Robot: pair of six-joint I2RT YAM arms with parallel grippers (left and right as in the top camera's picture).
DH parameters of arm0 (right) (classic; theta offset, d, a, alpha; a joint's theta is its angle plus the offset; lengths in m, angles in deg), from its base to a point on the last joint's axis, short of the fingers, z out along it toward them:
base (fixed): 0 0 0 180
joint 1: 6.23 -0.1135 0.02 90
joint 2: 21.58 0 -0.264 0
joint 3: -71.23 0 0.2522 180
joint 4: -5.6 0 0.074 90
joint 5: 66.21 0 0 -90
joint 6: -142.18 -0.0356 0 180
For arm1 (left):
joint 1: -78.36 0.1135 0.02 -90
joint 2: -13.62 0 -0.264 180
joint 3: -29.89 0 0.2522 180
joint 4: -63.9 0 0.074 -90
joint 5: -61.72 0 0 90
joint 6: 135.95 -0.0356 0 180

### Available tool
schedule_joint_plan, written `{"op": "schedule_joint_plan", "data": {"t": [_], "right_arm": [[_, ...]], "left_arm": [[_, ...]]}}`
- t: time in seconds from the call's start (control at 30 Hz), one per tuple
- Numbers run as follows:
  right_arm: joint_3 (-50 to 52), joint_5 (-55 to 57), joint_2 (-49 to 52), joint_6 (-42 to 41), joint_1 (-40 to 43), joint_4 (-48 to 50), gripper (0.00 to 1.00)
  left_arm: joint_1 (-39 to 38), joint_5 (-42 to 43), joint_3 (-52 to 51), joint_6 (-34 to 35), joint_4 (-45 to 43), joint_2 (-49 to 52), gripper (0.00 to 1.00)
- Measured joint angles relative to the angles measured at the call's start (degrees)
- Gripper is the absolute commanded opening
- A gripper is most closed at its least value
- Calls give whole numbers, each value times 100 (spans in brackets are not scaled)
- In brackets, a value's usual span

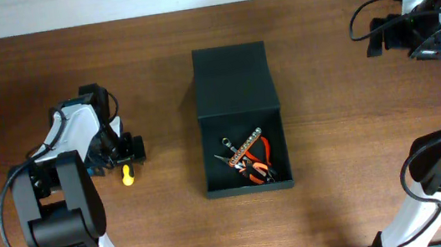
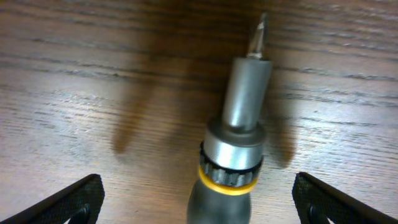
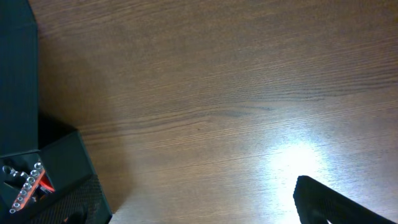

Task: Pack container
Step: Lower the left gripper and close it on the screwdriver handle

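Matte black container (image 1: 242,129), lid open

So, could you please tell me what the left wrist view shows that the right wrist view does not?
Only the left wrist view shows the screwdriver, lying on the wood with its bit toward the top of the frame, between the open jaws of the left gripper. Only the right wrist view shows the container, one corner of it at the left edge with a strip of bits inside, and a bright glare on the wood. Both show the brown wooden table.
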Motion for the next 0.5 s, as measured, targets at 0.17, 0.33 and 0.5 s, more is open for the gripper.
{"op": "schedule_joint_plan", "data": {"t": [0.17,0.33,0.5], "right_arm": [[0,0,0,-2,0,0,99],[2,0,0,-2,0,0,99],[0,0,0,0,0,2,99]], "left_arm": [[-4,129,0,-2,-57,2,99],[-4,168,0,-2,-59,94,99],[-4,175,4,-2,-52,149,99]]}}
